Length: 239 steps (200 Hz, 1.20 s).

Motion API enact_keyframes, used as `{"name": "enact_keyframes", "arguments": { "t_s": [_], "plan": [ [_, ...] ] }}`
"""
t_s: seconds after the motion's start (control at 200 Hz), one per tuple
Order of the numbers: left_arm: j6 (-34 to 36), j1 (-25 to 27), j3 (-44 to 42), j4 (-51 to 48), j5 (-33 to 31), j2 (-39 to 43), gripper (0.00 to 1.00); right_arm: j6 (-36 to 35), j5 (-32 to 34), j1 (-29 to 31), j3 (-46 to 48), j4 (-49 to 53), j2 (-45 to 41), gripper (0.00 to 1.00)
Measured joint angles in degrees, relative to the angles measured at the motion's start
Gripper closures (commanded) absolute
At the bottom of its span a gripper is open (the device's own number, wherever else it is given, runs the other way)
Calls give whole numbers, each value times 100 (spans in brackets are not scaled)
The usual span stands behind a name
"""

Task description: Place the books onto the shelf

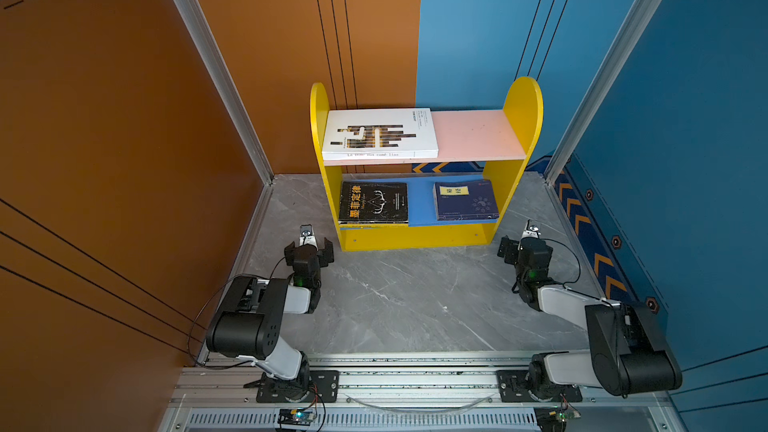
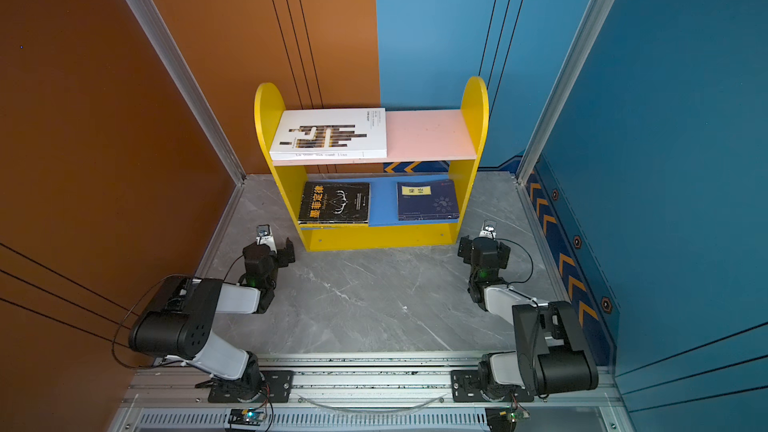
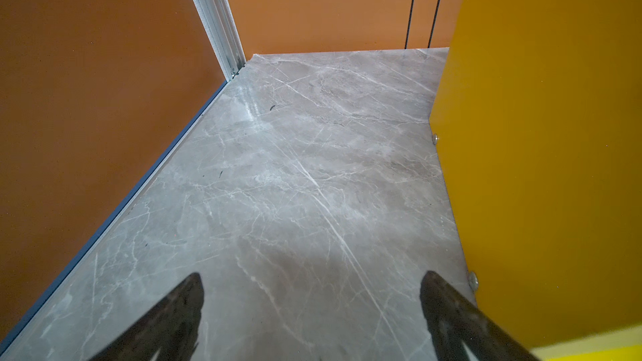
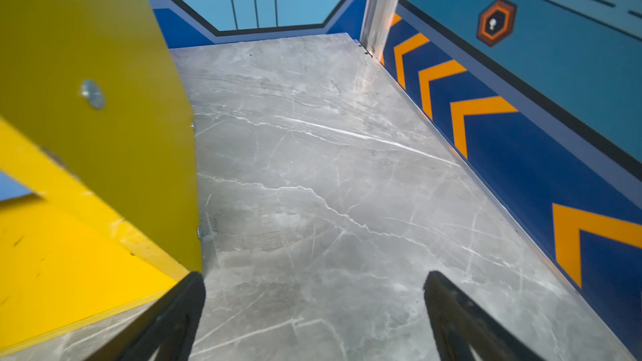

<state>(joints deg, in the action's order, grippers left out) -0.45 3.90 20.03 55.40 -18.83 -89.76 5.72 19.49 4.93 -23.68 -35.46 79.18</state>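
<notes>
Take the middle of the grey surface (image 1: pixel 415 297) as the centre of a clock, with 12 toward the back wall. The left hand (image 1: pixel 309 248) is at about 10 o'clock, low over the surface and near the left front corner of the shelf (image 1: pixel 415 238). Its fingers (image 3: pixel 180 310) stand wide apart and hold nothing. In the left wrist view only bare surface lies between them, and the yellow side panel (image 3: pixel 538 133) of the shelf is close to one finger.

The shelf stands upright at 12 o'clock, near the back wall. All the books that can be seen are on it, and none lies on the surface. On the pink board (image 1: pixel 473 132), at the left end, a white book (image 1: pixel 380 132) lies flat with its cover up. The right part of this board is bare. Below, on the blue board (image 1: pixel 419 201), a black book (image 1: pixel 373 202) lies flat at the left end. Thin edges of other books show under it, but how many I cannot tell. A navy book (image 1: pixel 465 200) with a yellow label lies flat at the right end, apart from the black one.

The right hand (image 2: pixel 485 246) is at about 2 o'clock, low, near the right front corner of the shelf. Its fingers (image 4: pixel 462 321) are also spread wide and empty, with bare surface between them.
</notes>
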Motion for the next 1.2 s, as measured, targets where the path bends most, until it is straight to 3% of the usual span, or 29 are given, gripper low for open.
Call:
{"name": "enact_keyframes", "arguments": {
  "t_s": [0.391, 0.691, 1.197],
  "plan": [
    [0, 0, 0, 0, 2, 0, 2, -190, -387, -94, 188, -1217, 807, 0],
    [-7, -26, 0, -4, 15, 0, 2, -184, -732, -297, 201, -1362, 848, 0],
    [-42, -46, 0, -90, 70, 0, 2, -186, -750, -280, 201, -1364, 848, 0]
  ]
}}
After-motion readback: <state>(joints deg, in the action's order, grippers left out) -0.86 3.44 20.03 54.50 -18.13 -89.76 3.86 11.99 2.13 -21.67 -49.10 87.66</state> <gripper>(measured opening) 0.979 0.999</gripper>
